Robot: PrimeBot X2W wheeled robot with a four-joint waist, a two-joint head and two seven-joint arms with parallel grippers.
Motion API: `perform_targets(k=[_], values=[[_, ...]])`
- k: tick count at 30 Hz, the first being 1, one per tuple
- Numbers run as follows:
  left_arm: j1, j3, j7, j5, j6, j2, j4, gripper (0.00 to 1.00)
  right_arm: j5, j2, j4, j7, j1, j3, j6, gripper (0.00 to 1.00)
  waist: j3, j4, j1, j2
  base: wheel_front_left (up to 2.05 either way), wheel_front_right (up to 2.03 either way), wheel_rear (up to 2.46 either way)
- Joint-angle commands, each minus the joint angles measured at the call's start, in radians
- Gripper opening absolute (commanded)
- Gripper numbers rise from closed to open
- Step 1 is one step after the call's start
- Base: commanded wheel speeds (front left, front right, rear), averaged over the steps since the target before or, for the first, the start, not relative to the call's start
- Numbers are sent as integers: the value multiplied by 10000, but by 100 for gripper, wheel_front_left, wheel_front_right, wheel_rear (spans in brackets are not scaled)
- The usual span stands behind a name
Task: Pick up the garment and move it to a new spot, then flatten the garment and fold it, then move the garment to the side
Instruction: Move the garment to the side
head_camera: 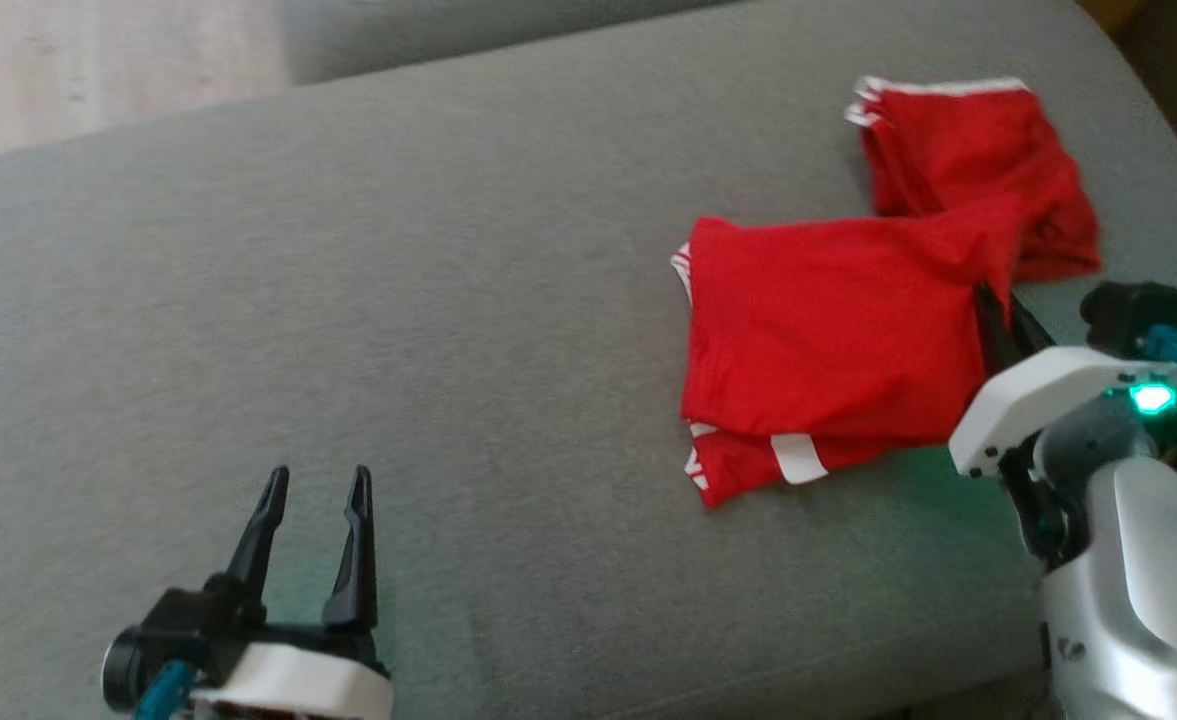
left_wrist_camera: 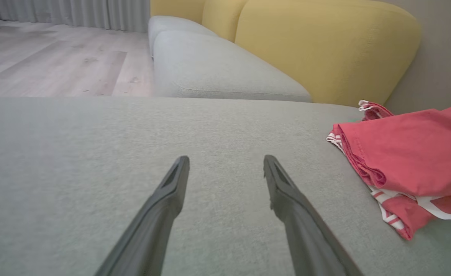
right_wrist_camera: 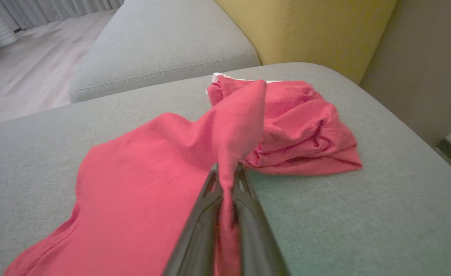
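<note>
head view, garment (head_camera: 838, 340): red with white trim, on the right part of the grey seat cushion (head_camera: 448, 320). The flat garment is nearer and a separate bunched garment farther and more to the right.
head view, right gripper (head_camera: 998, 300): at the garment's right edge, tips under a raised flap. This arm is by far the nearer one.
head view, left gripper (head_camera: 319, 475): jaws spread with nothing between them, well apart from the garment, which lies ahead and to its right.
head view, room: wide bare cushion left of the garment. The cushion's rounded right edge is near the bunched garment.
left wrist view, fingers (left_wrist_camera: 171, 191): apart, over bare cushion. The garment is off to the right, a plain layer stacked on a striped-trim layer.
left wrist view, surroundings: second grey cushion (left_wrist_camera: 217, 73) and yellow backrest (left_wrist_camera: 325, 50) beyond, wooden floor (left_wrist_camera: 56, 61) to the far left.
right wrist view, jaws: pressed together, pinching a fold of red cloth that peaks above the tips.
right wrist view, lay: the flat part spreads left of the jaws. The bunched heap is ahead and to the right, touching the pinched fold.
right wrist view, edge: the cushion drops off at the right, with the wall (right_wrist_camera: 420, 57) close by.
judgement: a carry leftward has free room and a carry rightward almost none. The bunched garment looks unheld and will likely stay put.
</note>
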Motion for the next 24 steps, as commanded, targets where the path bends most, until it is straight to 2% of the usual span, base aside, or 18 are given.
perform_targets(k=[1,6,11,18,24], values=[[-471,320,11,109,-55,106,-264,100,67,-50,-468,31,-696,327,35,0,562,-728,-2,0,0,0,0],[-701,262,83,153,-104,104,-184,100,76,-49,-481,38,-1093,601,35,0,652,-774,-2,0,0,0,0],[-702,287,56,78,-122,17,-43,100,-59,-186,-319,225,-1790,784,35,0,507,-192,-2,0,0,0,0],[-514,378,-17,18,-111,-70,18,100,-148,-1130,270,726,-3151,713,35,0,390,676,-2,0,0,0,0],[-486,330,-51,68,-157,-158,12,100,-204,-2586,732,1111,-3785,331,35,0,506,1495,-2,0,0,0,0]])
